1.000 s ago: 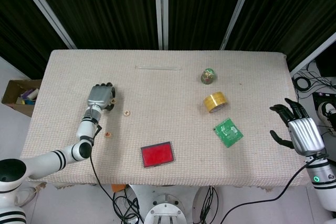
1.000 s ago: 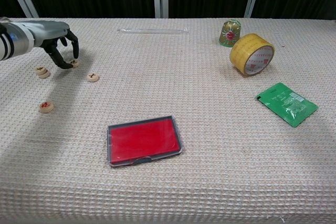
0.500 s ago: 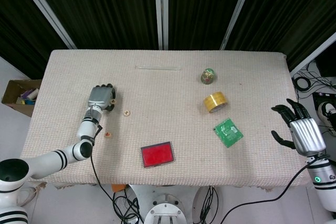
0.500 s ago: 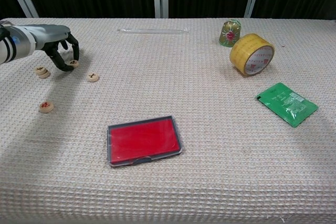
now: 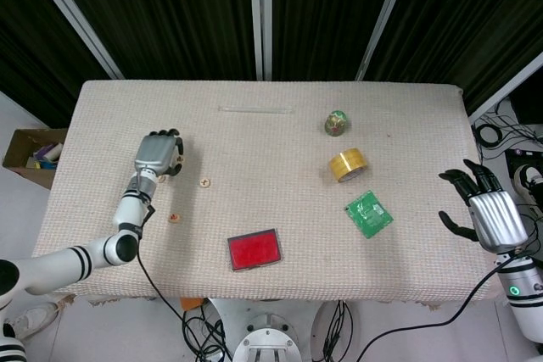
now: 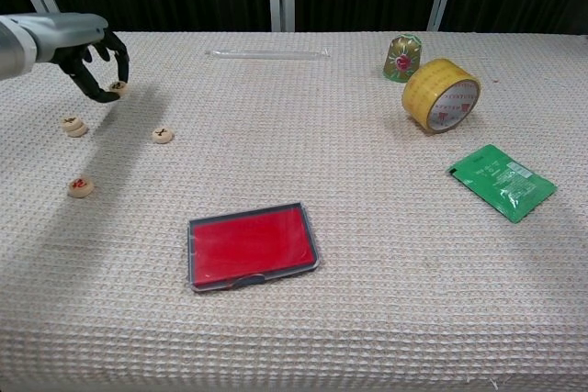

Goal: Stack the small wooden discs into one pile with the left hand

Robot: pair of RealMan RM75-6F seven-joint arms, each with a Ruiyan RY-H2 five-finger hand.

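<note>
Left hand [image 6: 78, 48]: raised above the table [image 6: 367, 319], fingers curled, pinching one small wooden disc [image 6: 117, 89] at the fingertips. Just below it on the cloth: disc pile [image 6: 74, 125]. Nearer the table's middle from the hand: single disc marked with a dark cross [image 6: 163, 135]. Closer to the front edge: disc with red mark [image 6: 81, 187]. Right hand [image 5: 490, 214]: well apart, at the right table edge, fingers spread, holding nothing.
</note>
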